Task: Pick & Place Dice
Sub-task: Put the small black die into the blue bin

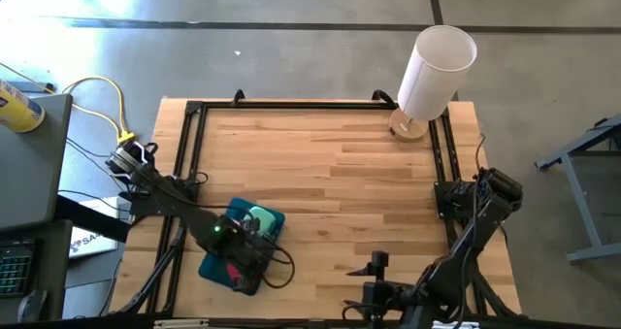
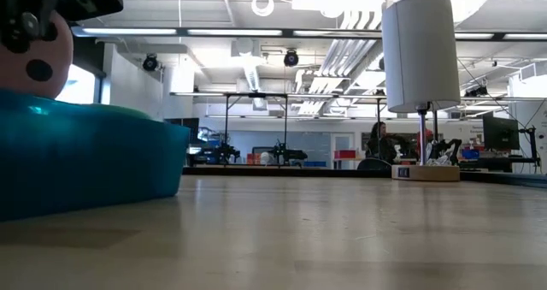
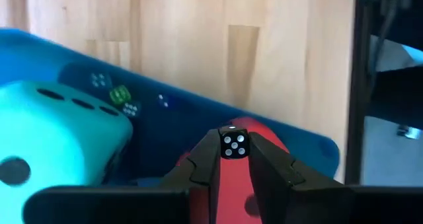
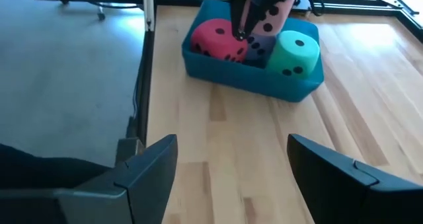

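A teal tray (image 4: 251, 78) sits at the table's near left and holds the dice. The red die (image 4: 218, 39) and mint green die (image 4: 295, 52) lie on its floor with the purple die (image 4: 260, 47) between them. The pink die (image 4: 274, 16) stands tilted on top of them, above the tray rim (image 2: 85, 153). My left gripper (image 3: 232, 141) is over the tray, just above the red die (image 3: 271, 138), shut on a small black die with white pips (image 3: 232, 146). My right gripper (image 4: 231, 164) is open and empty near the table's near edge (image 1: 376, 269). My left gripper pinches the small black die by two opposite sides (image 3: 225, 147) between its two fingertips, at their free ends. The fingers come from above, pointing down into the tray. The die's five-pip face is toward the wrist camera. Whether the die touches the red die below, I cannot tell.
A tall white cylinder on a round wooden base (image 1: 437, 67) stands at the far right corner. Black rails (image 1: 291, 104) frame the table. Bare wood lies between the tray and the right arm.
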You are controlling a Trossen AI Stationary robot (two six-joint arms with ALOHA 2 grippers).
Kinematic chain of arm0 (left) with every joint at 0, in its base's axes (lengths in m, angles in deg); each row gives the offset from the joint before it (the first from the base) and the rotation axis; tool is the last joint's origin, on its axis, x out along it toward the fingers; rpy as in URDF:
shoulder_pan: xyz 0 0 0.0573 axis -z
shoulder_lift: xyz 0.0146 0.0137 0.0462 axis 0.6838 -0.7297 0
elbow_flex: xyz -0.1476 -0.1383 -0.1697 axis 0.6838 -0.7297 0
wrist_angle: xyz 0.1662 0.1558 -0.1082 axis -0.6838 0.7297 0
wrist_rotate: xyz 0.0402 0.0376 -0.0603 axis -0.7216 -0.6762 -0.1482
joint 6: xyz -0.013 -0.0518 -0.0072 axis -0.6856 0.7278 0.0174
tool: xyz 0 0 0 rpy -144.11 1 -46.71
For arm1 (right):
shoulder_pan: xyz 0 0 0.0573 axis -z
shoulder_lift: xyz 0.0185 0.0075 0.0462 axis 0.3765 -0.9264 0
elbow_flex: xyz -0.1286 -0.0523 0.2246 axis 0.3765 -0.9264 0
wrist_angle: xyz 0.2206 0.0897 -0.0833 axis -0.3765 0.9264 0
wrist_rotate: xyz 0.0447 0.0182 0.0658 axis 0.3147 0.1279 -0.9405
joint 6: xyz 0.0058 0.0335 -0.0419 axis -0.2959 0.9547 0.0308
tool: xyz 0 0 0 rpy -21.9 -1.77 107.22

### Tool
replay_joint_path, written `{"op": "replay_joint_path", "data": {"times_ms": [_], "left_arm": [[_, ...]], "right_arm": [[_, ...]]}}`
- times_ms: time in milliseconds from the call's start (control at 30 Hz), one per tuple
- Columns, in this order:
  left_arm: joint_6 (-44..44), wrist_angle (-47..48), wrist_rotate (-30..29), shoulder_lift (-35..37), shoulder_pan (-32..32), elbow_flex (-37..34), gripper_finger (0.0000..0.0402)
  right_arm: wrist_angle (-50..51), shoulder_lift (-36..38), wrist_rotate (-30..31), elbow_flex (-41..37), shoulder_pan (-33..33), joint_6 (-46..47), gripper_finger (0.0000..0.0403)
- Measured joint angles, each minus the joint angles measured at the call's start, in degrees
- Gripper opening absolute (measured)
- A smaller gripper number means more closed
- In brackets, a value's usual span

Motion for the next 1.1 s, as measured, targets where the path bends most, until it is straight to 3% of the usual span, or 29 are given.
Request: {"op": "replay_joint_path", "data": {"times_ms": [333, 1100], "left_arm": [[1.28, 0.98, -1.38, -1.98, -0.11, -0.15, 0.0059], [5.16, 3.5, -1.38, 2.28, 1.13, 0.11, 0.0059]], "right_arm": [[-1.91, 0.0, -0.19, 0.0, -0.15, 0.16, 0.0277], [-2.71, 0.09, -1.51, 0.0, -0.52, -0.26, 0.0277]]}}
